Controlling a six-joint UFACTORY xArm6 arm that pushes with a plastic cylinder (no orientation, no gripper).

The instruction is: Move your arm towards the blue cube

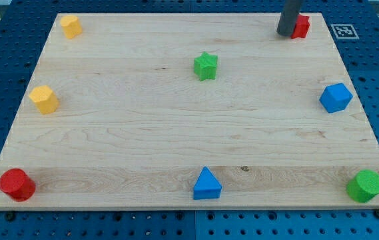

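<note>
Wooden board [142,133] is lying on a blue pegboard table [2,227]. At the view's top right my tip [286,34] is touching down just left of a red block [301,27], pushing nothing visibly. Blue cube [336,97] is sitting near the right edge, well below the tip. Green star [206,66] is resting mid-board.

The scene is evenly and brightly lit from above. Only short, soft shadows are cast on the bench [142,133]. Focus is sharp throughout, without glare.
</note>
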